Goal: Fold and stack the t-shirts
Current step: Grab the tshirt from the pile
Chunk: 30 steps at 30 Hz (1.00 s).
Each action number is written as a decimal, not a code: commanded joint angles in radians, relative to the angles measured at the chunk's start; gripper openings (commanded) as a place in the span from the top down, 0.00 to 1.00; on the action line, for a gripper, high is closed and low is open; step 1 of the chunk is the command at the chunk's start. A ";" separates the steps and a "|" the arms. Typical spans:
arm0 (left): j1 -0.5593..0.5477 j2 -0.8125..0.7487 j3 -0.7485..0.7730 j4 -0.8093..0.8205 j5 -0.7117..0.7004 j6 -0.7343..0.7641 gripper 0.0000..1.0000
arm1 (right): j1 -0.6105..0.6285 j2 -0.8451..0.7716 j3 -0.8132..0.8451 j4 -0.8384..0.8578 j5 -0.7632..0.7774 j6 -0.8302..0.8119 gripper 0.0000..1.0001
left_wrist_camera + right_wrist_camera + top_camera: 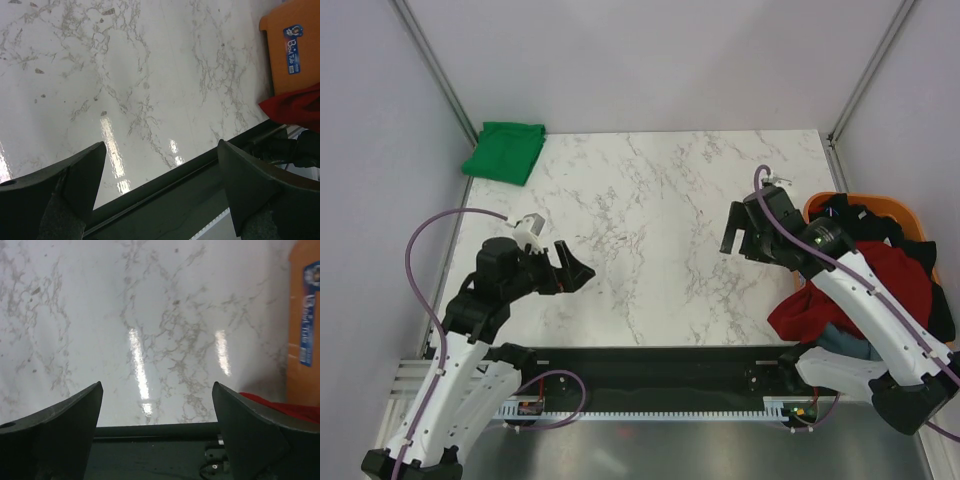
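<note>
A folded bright green t-shirt (pixel 504 151) lies at the table's far left corner. A dark red t-shirt (pixel 875 290) hangs over the near side of the orange basket at the right, with black (pixel 865 222) and grey-blue (pixel 845 340) garments around it. The red cloth also shows in the left wrist view (pixel 295 107) and the right wrist view (pixel 285 407). My left gripper (pixel 570 268) is open and empty above the table's left side. My right gripper (pixel 740 235) is open and empty above the table, left of the basket.
The orange plastic basket (pixel 910 212) stands at the table's right edge; it shows in the left wrist view (pixel 292 47) and the right wrist view (pixel 302 320). The white marble table (pixel 650 230) has a black rail (pixel 650 365) along its near edge.
</note>
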<state>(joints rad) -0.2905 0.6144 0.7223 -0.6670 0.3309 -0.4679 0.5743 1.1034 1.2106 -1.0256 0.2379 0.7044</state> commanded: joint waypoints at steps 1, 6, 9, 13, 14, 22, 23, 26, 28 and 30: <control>-0.006 -0.036 0.020 0.024 0.005 0.023 0.00 | 0.002 0.006 0.086 -0.245 0.282 0.047 0.02; -0.006 -0.028 0.017 0.023 -0.003 0.018 0.00 | 0.062 0.062 -0.012 -0.338 0.368 0.151 0.02; -0.004 -0.009 0.019 0.014 -0.030 0.012 0.00 | 0.127 0.101 -0.075 -0.386 0.448 0.237 0.02; -0.006 0.002 0.022 0.007 -0.036 0.009 0.00 | 0.150 0.180 -0.123 -0.419 0.505 0.279 0.02; -0.006 0.002 0.022 0.006 -0.038 0.009 0.00 | 0.151 0.209 -0.132 -0.418 0.518 0.280 0.02; -0.006 0.004 0.023 0.004 -0.038 0.011 0.00 | 0.151 0.286 -0.189 -0.380 0.543 0.388 0.02; -0.006 0.001 0.023 0.004 -0.039 0.009 0.00 | 0.153 0.282 -0.216 -0.373 0.544 0.406 0.02; -0.006 -0.005 0.023 0.004 -0.041 0.009 0.00 | 0.153 0.251 -0.276 -0.353 0.548 0.490 0.02; -0.004 -0.005 0.023 0.004 -0.039 0.011 0.00 | 0.154 0.251 -0.305 -0.344 0.545 0.529 0.02; -0.006 0.001 0.022 0.004 -0.036 0.011 0.00 | 0.154 0.263 -0.307 -0.358 0.551 0.547 0.02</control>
<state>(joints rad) -0.2905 0.6170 0.7223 -0.6659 0.3073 -0.4683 0.7231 1.3811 0.9096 -1.3327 0.7437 1.1542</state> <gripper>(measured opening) 0.994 0.982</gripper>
